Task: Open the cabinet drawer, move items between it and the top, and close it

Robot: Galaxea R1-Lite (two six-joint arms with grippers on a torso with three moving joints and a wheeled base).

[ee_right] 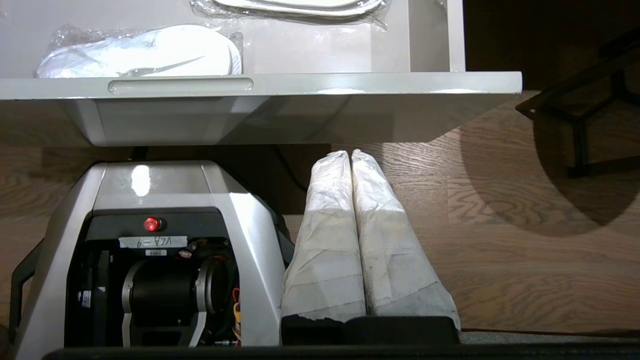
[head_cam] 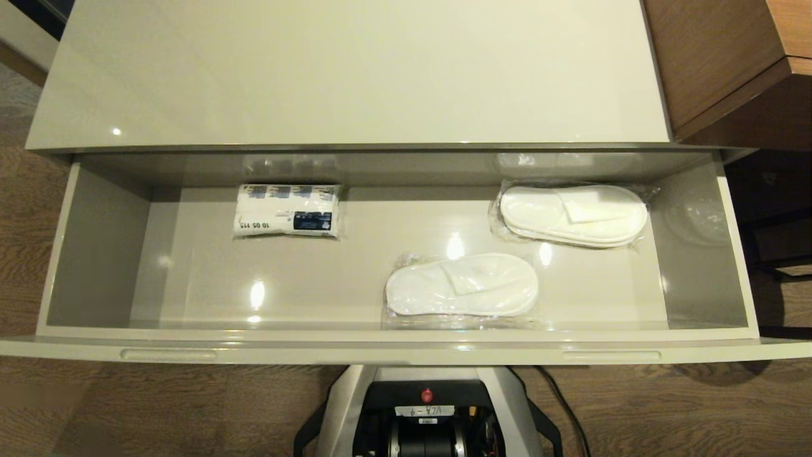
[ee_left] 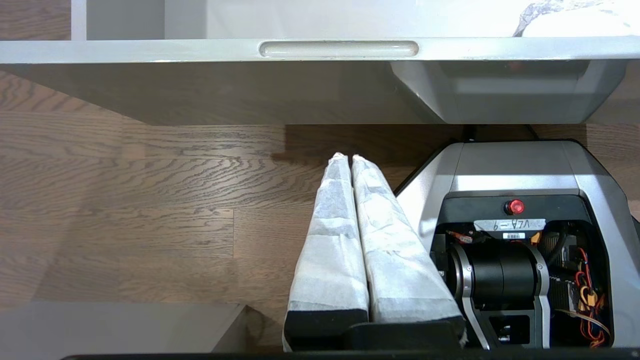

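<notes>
Drawer (head_cam: 95, 254) pulled fully out under the top (head_cam: 355, 70), front edge w/ two slim slots facing the robot base (head_cam: 425, 412). Top bare and glossy, just light glints. Inside drawer, three items, all apart from each other: wrapped pack (head_cam: 287, 211) w/ dark printing at back-left, near the rear wall; slipper pair (head_cam: 462, 284) in clear plastic at front, right of centre, just behind the front wall; 2nd slipper pair (head_cam: 574, 214) further back, near the right end.

Brown wooden unit (head_cam: 723, 63) hard against the top's right side. Dark metal frame (ee_right: 580, 125) on the floor beyond the drawer's right end. Wood floor (ee_left: 140, 190) all round; black cable (head_cam: 564, 406) trailing beside the base.

Left gripper (ee_left: 346, 157) parked low, below the drawer front, beside the base, fingers (ee_left: 330, 250) pressed together, wrapped in white tape, holding nothing. Right gripper (ee_right: 350, 152) same on the other side: clenched, empty, under the drawer's front lip. Drawer front overhangs both, between them and the items.
</notes>
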